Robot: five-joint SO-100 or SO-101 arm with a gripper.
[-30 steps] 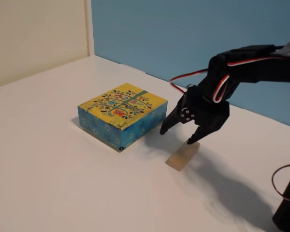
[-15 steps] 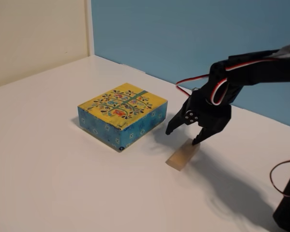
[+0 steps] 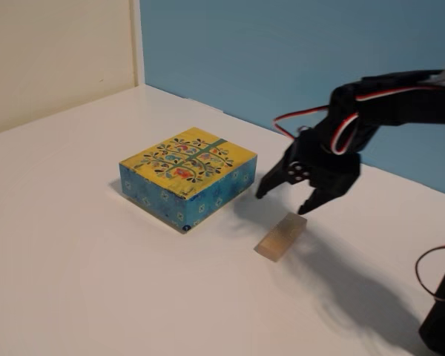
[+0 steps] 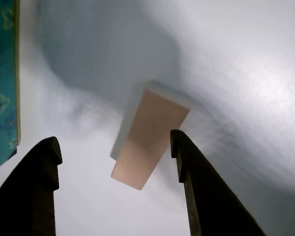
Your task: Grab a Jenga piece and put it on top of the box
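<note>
The Jenga piece [image 3: 280, 236] lies flat on the white desk [image 3: 81, 282], ungrasped. Above it, the gripper [image 3: 281, 202] hangs with jaws apart, having shifted slightly sideways over the last second, off the piece's far end. Descent and realignment are probably required. The box [image 3: 188, 175] sits just beyond, its top unoccupied.

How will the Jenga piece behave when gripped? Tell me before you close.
The Jenga piece looks like solid wood, so probably stiff and light. It lies flat with square edges, so it should not roll. Its smooth faces may slip if the open gripper pinches off-centre; in the wrist view it sits angled between the fingers.
</note>
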